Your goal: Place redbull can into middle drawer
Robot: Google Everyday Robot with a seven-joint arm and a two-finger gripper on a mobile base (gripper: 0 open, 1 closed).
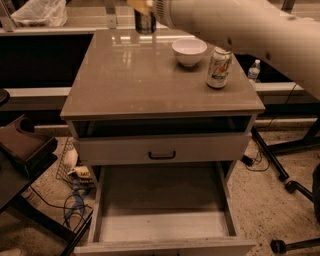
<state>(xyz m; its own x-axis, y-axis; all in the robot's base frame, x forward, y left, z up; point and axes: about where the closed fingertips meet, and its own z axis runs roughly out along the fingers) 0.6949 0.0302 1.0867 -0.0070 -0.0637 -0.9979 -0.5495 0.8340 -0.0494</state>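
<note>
My gripper (142,7) is at the top edge of the camera view, over the back edge of the cabinet top. It is shut on the redbull can (145,23), a slim dark can that hangs upright below the fingers. My pale arm (235,25) runs from there across the top right. The middle drawer (98,210) is pulled out at the bottom of the view, wide and shallow with a bare grey floor. It lies well below and in front of the gripper.
A white bowl (189,51) and a fatter white-and-green can (218,68) stand on the brown cabinet top (125,80), right of the gripper. A closed drawer front with a black handle (161,155) sits above the open drawer. Cables and clutter (75,185) lie left; chair legs (290,180) are right.
</note>
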